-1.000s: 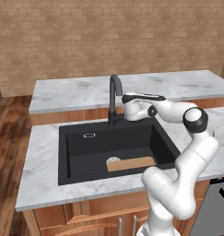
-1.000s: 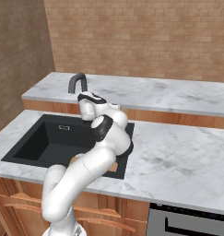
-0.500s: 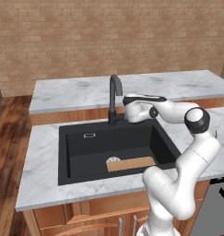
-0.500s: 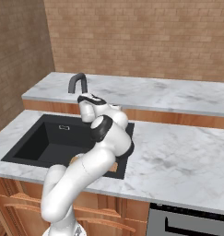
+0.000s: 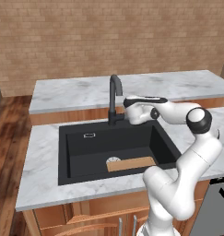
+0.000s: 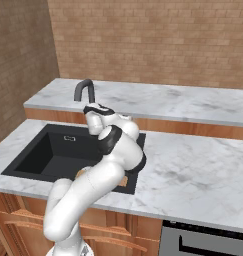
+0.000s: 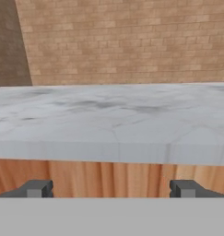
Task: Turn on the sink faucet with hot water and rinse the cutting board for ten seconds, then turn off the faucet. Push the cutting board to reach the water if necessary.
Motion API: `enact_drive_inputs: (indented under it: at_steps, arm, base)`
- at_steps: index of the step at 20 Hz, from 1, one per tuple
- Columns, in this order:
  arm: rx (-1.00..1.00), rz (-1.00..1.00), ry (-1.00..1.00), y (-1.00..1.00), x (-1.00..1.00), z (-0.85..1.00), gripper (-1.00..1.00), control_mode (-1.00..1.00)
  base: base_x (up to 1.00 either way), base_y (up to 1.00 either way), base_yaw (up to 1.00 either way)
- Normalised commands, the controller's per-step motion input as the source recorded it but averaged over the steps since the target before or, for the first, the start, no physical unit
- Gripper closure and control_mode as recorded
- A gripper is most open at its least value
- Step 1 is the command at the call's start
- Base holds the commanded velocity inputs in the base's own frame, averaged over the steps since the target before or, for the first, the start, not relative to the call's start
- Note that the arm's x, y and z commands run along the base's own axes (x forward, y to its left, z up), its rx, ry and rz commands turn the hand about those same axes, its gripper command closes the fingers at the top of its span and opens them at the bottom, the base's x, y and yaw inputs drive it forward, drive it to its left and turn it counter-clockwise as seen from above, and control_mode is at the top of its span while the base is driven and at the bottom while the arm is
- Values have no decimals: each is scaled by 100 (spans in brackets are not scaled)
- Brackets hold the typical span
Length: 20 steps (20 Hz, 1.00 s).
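Observation:
The dark gooseneck sink faucet [image 5: 114, 97] [image 6: 84, 90] stands at the back rim of the black sink [image 5: 81, 152] [image 6: 43, 152]. No water falls from its spout. The tan cutting board [image 5: 131, 163] lies flat on the basin floor at the front right, beside the pale drain [image 5: 113, 159]. In the right base view my arm hides most of the cutting board [image 6: 80, 173]. My gripper [image 5: 126, 115] [image 6: 94, 125] hovers just right of the faucet's base, at counter height. It faces the back wall. Its fingertips [image 7: 38, 188] stand far apart with nothing between them, so my gripper [image 7: 111, 190] is open.
A raised marble counter [image 7: 113, 120] [image 5: 178, 85] with a wood front runs behind the sink, below a brick wall [image 7: 132, 41]. Marble countertop [image 5: 39, 184] [image 6: 193, 170] surrounds the basin. A dark oven front [image 6: 208, 242] sits low on the right.

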Motion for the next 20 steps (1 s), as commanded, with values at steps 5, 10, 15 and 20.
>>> enact_drive_inputs:
  at_steps: [5, 10, 15, 20]
  arm:
    - [0, 0, 0, -21, -9, 0, -100, -100]
    - [0, 0, 0, -34, 0, 0, -100, -100]
    - [1, 0, 0, -42, 0, 0, -100, -100]
    - [1, 0, 0, -46, 0, 0, -100, -100]
  base:
    - [0, 0, 0]
    - [0, 0, 0]
    - [0, 0, 0]
    - [0, 0, 0]
